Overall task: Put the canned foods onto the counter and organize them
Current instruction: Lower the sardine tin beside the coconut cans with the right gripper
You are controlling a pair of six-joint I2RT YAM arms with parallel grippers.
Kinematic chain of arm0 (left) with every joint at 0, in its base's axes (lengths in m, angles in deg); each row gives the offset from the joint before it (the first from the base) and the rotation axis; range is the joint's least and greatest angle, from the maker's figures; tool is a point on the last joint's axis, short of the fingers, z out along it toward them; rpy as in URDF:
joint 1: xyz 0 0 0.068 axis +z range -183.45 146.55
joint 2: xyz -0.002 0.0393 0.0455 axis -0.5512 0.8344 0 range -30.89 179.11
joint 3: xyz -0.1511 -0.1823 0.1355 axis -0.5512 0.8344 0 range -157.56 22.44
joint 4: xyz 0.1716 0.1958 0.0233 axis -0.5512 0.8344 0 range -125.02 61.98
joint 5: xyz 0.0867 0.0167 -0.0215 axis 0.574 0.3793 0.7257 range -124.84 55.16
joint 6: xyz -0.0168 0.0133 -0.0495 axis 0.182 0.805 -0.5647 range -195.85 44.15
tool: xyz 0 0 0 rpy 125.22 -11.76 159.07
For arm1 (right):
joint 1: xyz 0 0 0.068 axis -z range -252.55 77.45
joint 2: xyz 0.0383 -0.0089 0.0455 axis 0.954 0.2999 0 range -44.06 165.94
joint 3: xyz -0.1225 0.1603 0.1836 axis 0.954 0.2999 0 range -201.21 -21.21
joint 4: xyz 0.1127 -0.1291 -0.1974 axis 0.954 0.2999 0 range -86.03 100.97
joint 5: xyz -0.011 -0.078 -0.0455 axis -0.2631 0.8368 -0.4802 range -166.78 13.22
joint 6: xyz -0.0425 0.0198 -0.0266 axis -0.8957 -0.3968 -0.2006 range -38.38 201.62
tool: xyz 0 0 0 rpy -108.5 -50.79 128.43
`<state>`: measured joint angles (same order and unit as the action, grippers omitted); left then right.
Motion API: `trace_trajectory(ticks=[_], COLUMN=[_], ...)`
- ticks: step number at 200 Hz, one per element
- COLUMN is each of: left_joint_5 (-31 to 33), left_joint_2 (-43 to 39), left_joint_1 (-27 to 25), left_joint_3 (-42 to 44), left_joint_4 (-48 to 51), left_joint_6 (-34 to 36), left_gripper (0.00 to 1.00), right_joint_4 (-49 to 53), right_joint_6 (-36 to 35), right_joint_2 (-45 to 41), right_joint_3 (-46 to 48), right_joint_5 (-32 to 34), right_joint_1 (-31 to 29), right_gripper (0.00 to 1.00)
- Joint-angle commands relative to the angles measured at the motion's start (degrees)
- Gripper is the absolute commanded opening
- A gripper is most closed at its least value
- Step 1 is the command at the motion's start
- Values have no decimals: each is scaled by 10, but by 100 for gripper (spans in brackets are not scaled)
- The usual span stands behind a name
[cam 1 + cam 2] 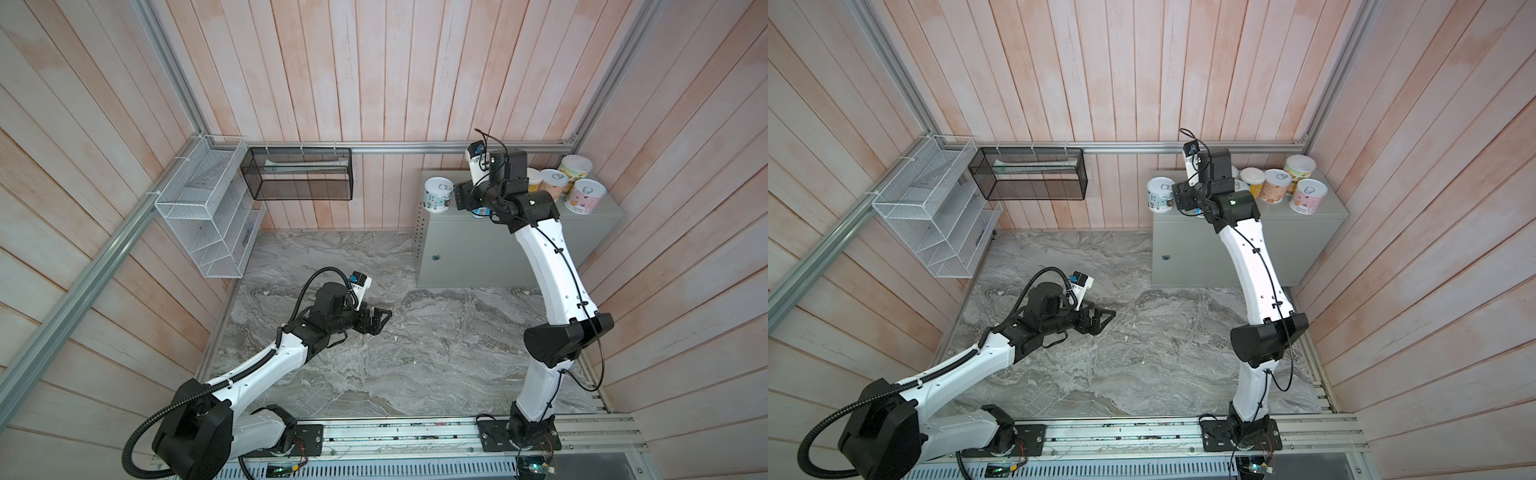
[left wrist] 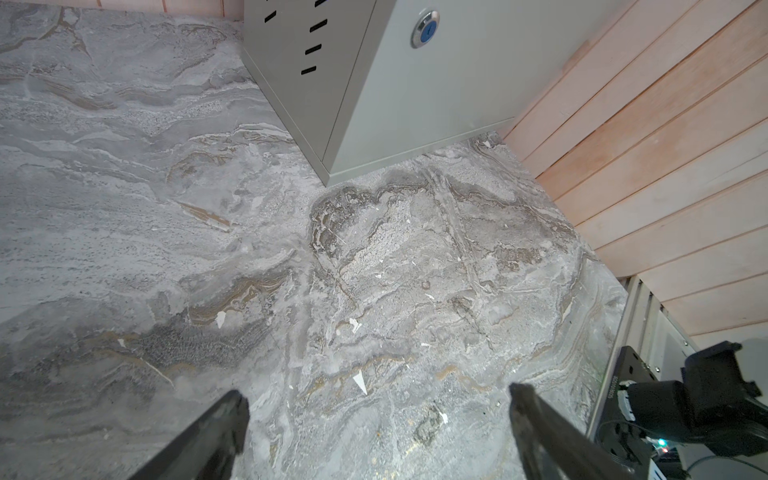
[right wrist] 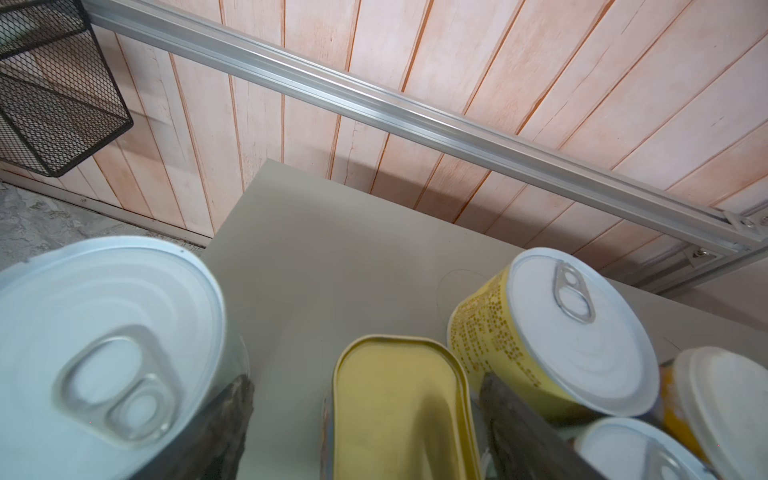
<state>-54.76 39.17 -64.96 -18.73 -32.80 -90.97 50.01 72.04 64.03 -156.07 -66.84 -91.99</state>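
if needing a nudge into line, take the rectangular tin [image 3: 399, 407] across its narrow width, low on the side walls: stiff metal, probably light, slick. stands top-up on the counter [image 3: 324, 249] between two round tins [image 3: 573, 332]. straddled by the right gripper [image 3: 365, 384] with jaws spread, pinching nothing. likewise spread and empty at the left gripper [image 2: 378, 395], over the marbled slab [image 2: 208, 208].

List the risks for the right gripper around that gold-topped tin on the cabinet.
1. The right gripper straddles the rectangular tin, jaws open; one finger sits close to the yellow can and could knock it on retreat.
2. The opposite finger is beside the white-topped can at the counter's end; a nudge might tip it off.
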Motion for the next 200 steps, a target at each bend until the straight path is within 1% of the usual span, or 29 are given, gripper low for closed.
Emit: trace_trajectory(ticks=[1,12,19,35,48,59,70,86,102,111,135,145,152,168,191,200], left_joint_5=[-5,23,38,64,44,28,33,51,72,79,101,110,113,109,99,98], left_joint_2=[-4,2,11,49,84,108,116,109,99,90,59,45,35,12,-13,-18], left_joint_1=[3,4,8,22,25,25,24,25,25,25,25,25,25,24,25,24], left_joint_3=[10,-1,-14,-64,-104,-144,-163,-158,-158,-152,-117,-99,-87,-59,-38,-34], left_joint_4=[-19,-24,-30,-61,-95,-77,-63,-72,-54,-50,-54,-59,-68,-91,-91,-85], left_joint_6=[0,2,2,-13,-14,-11,-12,-12,-11,-13,-27,-35,-39,-42,-36,-31], left_gripper=[100,100,100,100,100,100,100,100,100,100,100,100,100,100,100,100], right_joint_4=[-34,-36,-36,-39,-48,-55,-62,-88,-138,-183,-315,-374,-409,-451,-487,-514], right_joint_6=[-6,-5,-2,1,-2,-9,-19,-1,34,56,123,138,139,136,134,134], right_joint_2=[-39,-44,-46,-49,-57,-70,-89,-133,-193,-229,-311,-333,-342,-345,-337,-337], right_joint_3=[11,16,16,22,34,47,62,114,208,276,434,491,523,563,586,598], right_joint_5=[21,25,40,63,78,79,87,85,41,28,-35,-50,-48,-22,-21,-9], right_joint_1=[-5,-5,-7,-10,-17,-27,-43,-62,-71,-77,-85,-89,-96,-105,-105,-107], right_gripper=[87,87,87,87,87,87,87,87,88,89,91,91,91,91,91,91])
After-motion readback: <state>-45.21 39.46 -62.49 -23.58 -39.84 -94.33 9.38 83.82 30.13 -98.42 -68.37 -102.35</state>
